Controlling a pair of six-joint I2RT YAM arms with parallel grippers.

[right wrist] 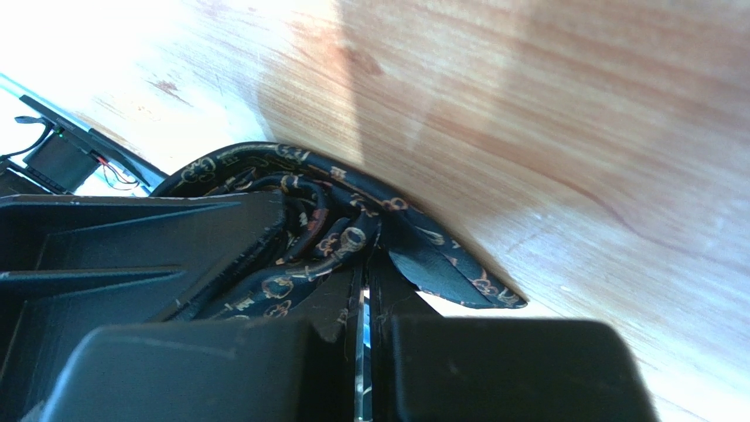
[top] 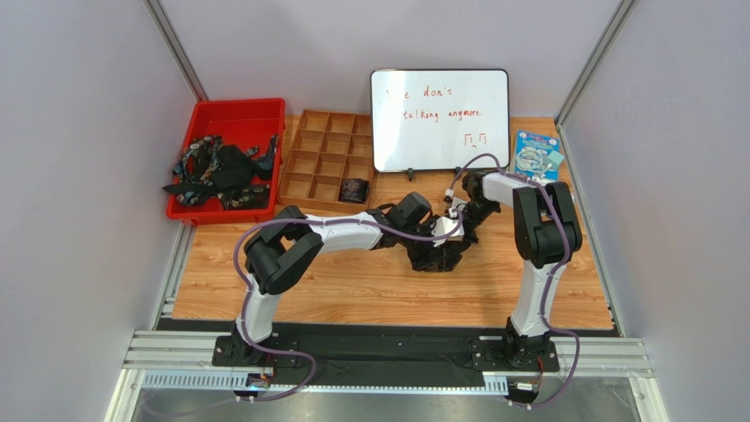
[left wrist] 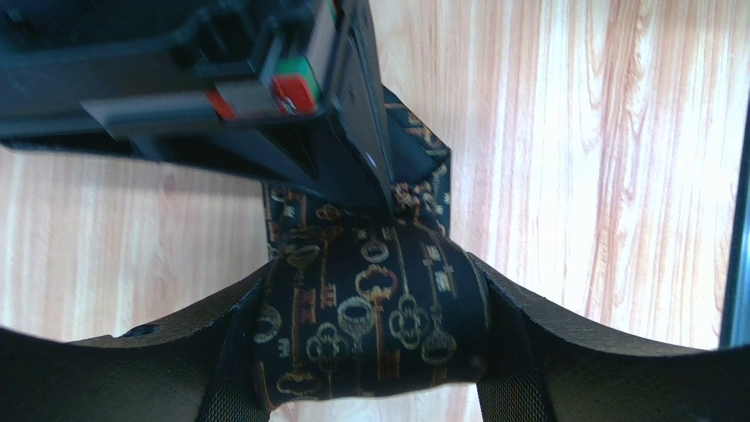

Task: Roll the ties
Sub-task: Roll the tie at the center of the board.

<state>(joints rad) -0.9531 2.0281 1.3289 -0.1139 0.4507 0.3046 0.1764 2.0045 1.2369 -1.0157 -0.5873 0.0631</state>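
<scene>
The key-pattern tie (left wrist: 370, 299) lies near the middle of the wooden table (top: 352, 290), well away from every edge. Part of it is wound into a fat roll.

The left claw (left wrist: 370, 272) is wide. The roll fills the gap and touches both fingers. The right claw (right wrist: 363, 290) is pinched tight, and a bit of the tie's cloth runs into the thin slit between its tips. In the left wrist view it comes down onto the loose cloth past the roll, just beyond the left claw.

There is bare wood in front of the tie, all the way to the black strip (top: 387, 347) where the arms are bolted. There is bare wood to the left and right too. Behind the claws the room is tighter, as the foot of the whiteboard (top: 440, 119) stands near.

A wooden tray (top: 317, 141) with many small boxes sits at the back, left of the whiteboard. One rolled tie (top: 354, 190) lies in its near right corner box. A red bin (top: 236, 112) sits just beside the tray in the back left corner, and holds a pile of ties (top: 220, 167). One dark end hangs over its left rim. A blue packet (top: 537, 156) lies in the back right corner.

The table is light wood with stripes in the grain. Plain grey walls (top: 79, 176) close in the left, right and back.
</scene>
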